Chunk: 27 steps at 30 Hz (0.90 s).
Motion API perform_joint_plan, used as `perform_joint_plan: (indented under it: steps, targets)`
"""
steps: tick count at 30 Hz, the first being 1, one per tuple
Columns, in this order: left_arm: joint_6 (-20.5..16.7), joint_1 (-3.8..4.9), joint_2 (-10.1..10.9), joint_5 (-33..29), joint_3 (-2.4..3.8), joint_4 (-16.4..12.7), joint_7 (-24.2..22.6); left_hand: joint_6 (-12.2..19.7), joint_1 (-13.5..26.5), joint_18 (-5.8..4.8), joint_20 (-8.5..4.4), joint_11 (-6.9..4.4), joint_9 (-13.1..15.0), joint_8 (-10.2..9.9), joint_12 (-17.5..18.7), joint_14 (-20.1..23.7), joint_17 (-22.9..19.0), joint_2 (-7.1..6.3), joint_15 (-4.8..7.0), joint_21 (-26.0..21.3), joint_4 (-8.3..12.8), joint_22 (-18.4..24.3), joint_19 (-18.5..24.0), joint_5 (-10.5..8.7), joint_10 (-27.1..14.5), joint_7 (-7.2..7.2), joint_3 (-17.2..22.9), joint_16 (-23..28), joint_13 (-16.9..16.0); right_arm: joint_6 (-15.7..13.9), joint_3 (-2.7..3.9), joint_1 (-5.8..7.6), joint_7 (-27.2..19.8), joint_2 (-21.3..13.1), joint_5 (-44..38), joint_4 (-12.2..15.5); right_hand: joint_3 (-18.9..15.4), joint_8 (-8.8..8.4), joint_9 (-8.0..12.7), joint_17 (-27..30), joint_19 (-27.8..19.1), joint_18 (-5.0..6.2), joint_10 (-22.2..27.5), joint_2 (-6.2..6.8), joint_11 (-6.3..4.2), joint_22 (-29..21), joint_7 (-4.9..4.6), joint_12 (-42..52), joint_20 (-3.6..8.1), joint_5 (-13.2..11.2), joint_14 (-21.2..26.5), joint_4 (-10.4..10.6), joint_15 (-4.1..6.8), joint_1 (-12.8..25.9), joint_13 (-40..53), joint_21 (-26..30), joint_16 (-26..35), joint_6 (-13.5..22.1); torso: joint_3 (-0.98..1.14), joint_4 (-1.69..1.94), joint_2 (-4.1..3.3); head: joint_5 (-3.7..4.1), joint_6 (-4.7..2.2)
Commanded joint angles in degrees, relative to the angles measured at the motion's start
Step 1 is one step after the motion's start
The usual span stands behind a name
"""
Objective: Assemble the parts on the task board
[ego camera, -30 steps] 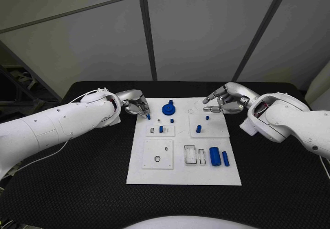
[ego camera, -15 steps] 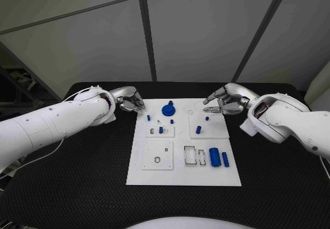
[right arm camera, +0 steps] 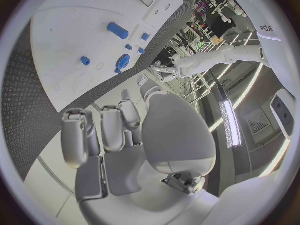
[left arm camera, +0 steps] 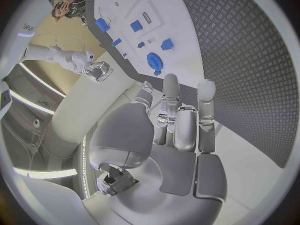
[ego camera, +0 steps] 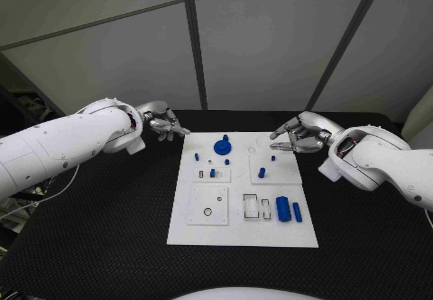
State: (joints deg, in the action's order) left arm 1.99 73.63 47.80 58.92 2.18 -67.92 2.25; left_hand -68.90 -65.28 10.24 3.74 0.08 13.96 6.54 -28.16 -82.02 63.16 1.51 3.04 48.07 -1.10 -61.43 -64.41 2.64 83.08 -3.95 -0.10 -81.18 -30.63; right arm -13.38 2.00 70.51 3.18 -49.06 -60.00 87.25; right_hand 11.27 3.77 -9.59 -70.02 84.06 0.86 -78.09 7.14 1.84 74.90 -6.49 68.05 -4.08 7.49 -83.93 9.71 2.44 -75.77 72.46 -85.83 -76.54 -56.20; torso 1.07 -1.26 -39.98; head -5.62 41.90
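Arms: two bulky arms with smooth, glossy white shells.
Left hand: silver metal, jointed fingers with pale rounded tips.
Right hand: same silver build.
Cable: thin white cable hanging below the left arm.

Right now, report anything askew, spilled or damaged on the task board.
Nothing stands out. The task board lies flat and square on the table, blue parts rest on it, and both hands, left and right, hover empty.
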Motion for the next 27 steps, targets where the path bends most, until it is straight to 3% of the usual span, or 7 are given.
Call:
perform_joint_plan:
  steps: [1,4,8,10,12,17,27]
  targets:
    - [11.03,0.96,0.21,-5.84,-0.09,-1.76,15.93,0.18,0.58,-2.04,-1.18,-0.49,3.52,1.5,-18.81,-2.1,6.79,-0.47,0.7,5.64,-5.27,-3.75,-4.54,0.2,0.62,1.17,-3.94,-2.88,-19.64,-0.01,0.03,0.11,-0.13,-0.07,-0.09,-0.01,-0.03,0.13,-0.06,-0.02,2.89,0.46,-0.09,-0.5,-0.11,10.2,-0.04,0.26,0.31,0.08,-1.76,0.27,0.18,0.2,0.03,0.16,0.16,-0.29,0.09,0.1,0.3,-0.23,0.11]
    - [12.9,1.86,-0.2,-4.16,-0.49,-2.4,20.81,0.8,-1.2,-3.11,-2.26,-1.93,10.26,4.74,-33.91,-4.43,13.95,-0.37,1.36,12.07,-10.57,-8.26,-8.9,1.06,0.66,1.54,-8.05,-5.35,-35.73,-0.01,0.02,0.11,-0.13,0.03,-0.09,-0.08,-0.03,0.13,-0.06,-0.02,2.89,0.46,-0.09,-0.5,-0.11,10.2,-0.04,0.26,0.31,0.08,-1.76,0.27,0.18,0.2,0.03,0.16,0.16,-0.29,0.1,0.09,0.42,-0.44,0.25]
    - [14.6,2.89,-1.63,-1.29,-1.08,-2.35,26.13,2.47,-3.03,-4.15,-2.53,-2.27,16.99,7.8,-41.05,-5.92,19.06,0.73,1.93,16.48,-14.24,-11.47,-11.48,0.42,1.15,1.97,-10.51,-6.76,-43.46,0.04,0.02,0.11,-0.13,0.23,-0.09,-0.15,-0.03,0.13,-0.07,-0.01,2.88,0.47,-0.09,-0.5,-0.11,10.19,-0.04,0.25,0.31,0.08,-1.76,0.28,0.18,0.2,0.02,0.17,0.17,-0.29,0.08,-0.03,0.35,-0.61,0.11]
    - [14.94,3.37,-2.58,0.32,-1.6,-2.14,27.86,3.54,-3.7,-4.29,-2.49,-2.18,19.72,8.8,-41.69,-5.99,19.32,0.98,2.03,16.85,-15.38,-11.84,-11.62,0.25,1.02,2.06,-11.5,-6.79,-44.66,0.04,0.02,0.11,-0.13,0.28,-0.1,-0.18,-0.03,0.13,-0.07,-0.01,2.88,0.47,-0.09,-0.5,-0.11,10.18,-0.04,0.25,0.31,0.08,-1.76,0.28,0.18,0.2,0.02,0.18,0.17,-0.3,0.01,-0.05,0.28,-0.61,0.11]
    - [14.71,3.8,-3.53,1.35,-2.32,-1.89,28.95,3.97,-3.81,-4.28,-2.47,-2.07,20.5,9.01,-41.71,-5.95,19.2,0.77,2.08,16.77,-15.46,-11.83,-11.55,0.2,0.95,2.05,-11.96,-6.75,-44.88,0.04,0.02,0.11,-0.13,0.33,-0.1,-0.21,-0.03,0.13,-0.07,-0.01,2.88,0.47,-0.09,-0.5,-0.11,10.18,-0.04,0.25,0.31,0.08,-1.76,0.28,0.18,0.2,0.02,0.18,0.17,-0.3,0.01,-0.01,0.28,-0.59,0.14]
    - [13.25,4.66,-6.47,2.65,-3.91,-0.8,30.42,6.15,-4.61,-4.27,-2.38,-1.93,26.25,10.54,-41.55,-5.89,19.06,1.96,1.99,16.78,-15.54,-12.16,-11.44,0.17,0.64,2.0,-14.12,-6.56,-46.42,0.04,0.02,0.11,-0.15,0.57,-0.1,-0.29,-0.03,0.13,-0.07,-0.01,2.88,0.47,-0.09,-0.5,-0.11,10.18,-0.04,0.25,0.31,0.08,-1.76,0.28,0.18,0.2,0.02,0.18,0.17,-0.3,0.02,0.01,0.22,-0.68,0.13]
    - [14.44,5.08,-10.49,0.45,-4.86,1.32,30.16,7.79,-6.65,-4.03,-2.15,-1.72,30.66,10.66,-39.21,-5.48,17.85,3.28,1.78,15.54,-15.13,-11.72,-10.6,0.61,-0.01,1.77,-15.29,-5.99,-46.64,0.06,0.02,0.11,-0.18,0.93,-0.1,-0.45,-0.03,0.13,-0.07,-0.01,2.88,0.47,-0.09,-0.5,-0.11,10.18,-0.04,0.25,0.31,0.08,-1.76,0.28,0.18,0.2,0.02,0.18,0.17,-0.3,0.02,0.02,0.21,-0.63,0.37]
